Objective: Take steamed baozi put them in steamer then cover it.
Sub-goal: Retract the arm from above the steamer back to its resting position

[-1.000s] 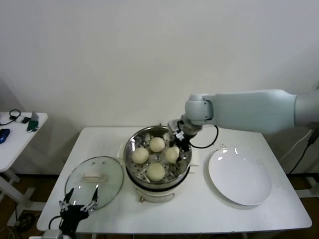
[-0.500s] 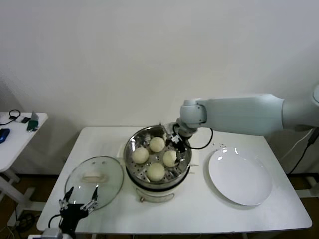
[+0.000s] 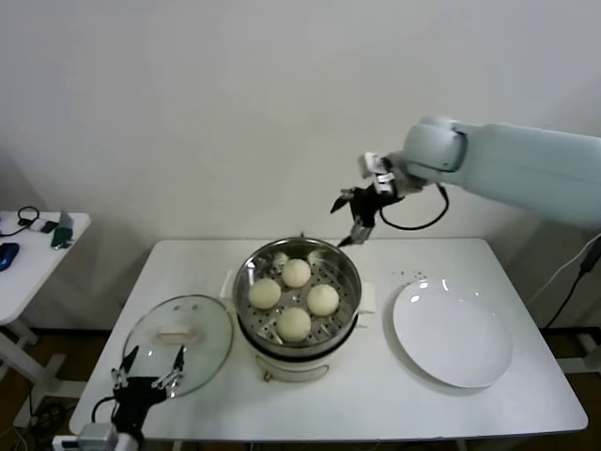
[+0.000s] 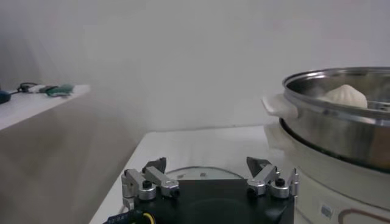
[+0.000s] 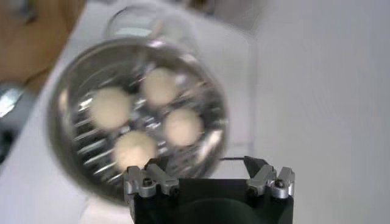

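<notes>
Baozi: four cream-white steamed baozi (image 3: 295, 299) lie inside the steamer, one toward the wall, one at the robot's left, one at its right, one nearest the robot; none is held.
Steamer: a round shiny steel steamer (image 3: 246, 270) with a perforated floor sits on a cream-white cooker base (image 3: 293, 364) near the middle of the tabletop (image 3: 488, 409); its top is uncovered.
Cover: the clear glass cover (image 3: 178, 332) with metal rim and cream handle lies flat on the tabletop at the robot's left of the steamer, just beside the base, not on the basket.
Right pincer: the right pincer (image 3: 353, 218) hangs in the air above the far right rim of the steamer, clear of the buns, fingers spread wide and holding nothing; the right wrist view looks down on all four buns above and to the left of the gap between its fingertips (image 5: 269, 178).
Left pincer: the left pincer (image 3: 147, 370) sits low at the near left edge of the tabletop, just over the near rim of the cover, fingers wide apart and empty.
Plate: a flat white plate (image 3: 452, 332) rests on the tabletop at the robot's right of the steamer, apart from it.
Side table: a small white side table (image 3: 33, 252) stands far left with a few small items on it.
</notes>
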You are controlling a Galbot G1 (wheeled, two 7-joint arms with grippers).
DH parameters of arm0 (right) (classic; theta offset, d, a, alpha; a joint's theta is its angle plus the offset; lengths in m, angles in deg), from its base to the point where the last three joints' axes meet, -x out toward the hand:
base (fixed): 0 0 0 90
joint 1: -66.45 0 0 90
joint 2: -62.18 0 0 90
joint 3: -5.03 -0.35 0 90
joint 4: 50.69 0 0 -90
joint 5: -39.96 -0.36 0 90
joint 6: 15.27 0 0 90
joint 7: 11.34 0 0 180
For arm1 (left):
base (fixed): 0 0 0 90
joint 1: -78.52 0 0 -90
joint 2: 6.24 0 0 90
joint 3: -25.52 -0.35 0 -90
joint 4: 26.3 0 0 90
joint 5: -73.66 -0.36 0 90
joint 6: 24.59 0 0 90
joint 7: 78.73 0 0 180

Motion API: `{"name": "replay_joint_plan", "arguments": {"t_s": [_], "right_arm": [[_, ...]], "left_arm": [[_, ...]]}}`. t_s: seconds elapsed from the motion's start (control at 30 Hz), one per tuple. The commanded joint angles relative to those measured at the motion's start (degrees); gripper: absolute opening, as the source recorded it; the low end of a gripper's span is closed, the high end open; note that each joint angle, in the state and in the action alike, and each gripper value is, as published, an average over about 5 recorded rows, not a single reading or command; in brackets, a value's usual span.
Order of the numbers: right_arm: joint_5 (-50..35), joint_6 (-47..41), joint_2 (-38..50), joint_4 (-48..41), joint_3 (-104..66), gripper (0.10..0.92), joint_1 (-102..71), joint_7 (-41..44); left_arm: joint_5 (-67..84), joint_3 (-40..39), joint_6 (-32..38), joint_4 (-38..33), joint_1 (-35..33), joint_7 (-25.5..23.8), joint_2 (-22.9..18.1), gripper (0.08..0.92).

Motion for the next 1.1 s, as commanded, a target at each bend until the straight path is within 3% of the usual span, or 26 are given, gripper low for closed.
{"name": "replay_joint_plan", "arguments": {"t_s": [0.03,0.17,0.27,0.4,0.53,0.8,0.93,1.1], "right_arm": [[2.32,1.29,24.62,4.79,-44.87,0.823,-41.68,-29.15],[1.03,8.3,31.1,7.38,-56.72,0.823,-59.88,-35.24],[-0.59,12.83,31.4,8.06,-78.68,0.823,-83.55,-36.93],[2.43,16.27,24.17,10.21,-109.93,0.823,-113.68,-37.46],[5.59,19.47,13.71,14.46,-123.59,0.823,-131.49,-36.2],[10.33,25.23,-3.48,15.81,-126.75,0.823,-144.52,-33.98],[10.44,27.41,-8.22,15.38,-123.94,0.823,-146.6,-34.47],[10.92,29.21,-12.5,15.25,-121.04,0.823,-146.86,-35.33]], "left_arm": [[-1.16,-0.35,2.86,0.82,1.62,0.46,0.25,0.823],[-1.8,-0.51,3.48,1.41,2.33,0.64,0.79,0.823],[-2.83,-0.84,3.86,1.8,2.48,0.44,1.25,0.823],[-5.18,-1.25,5.44,2.67,2.88,0.21,1.46,0.823],[-8.24,-1.3,7.53,3.75,3.59,0.33,1.24,0.823],[-19.34,-1.1,11.51,6.37,2.56,2.38,4.16,0.823],[-36.26,-0.54,15.16,8.27,1.55,7.22,6.64,0.823],[-57.2,-0.3,13.89,10.28,0.62,13.51,8.19,0.823]]}}
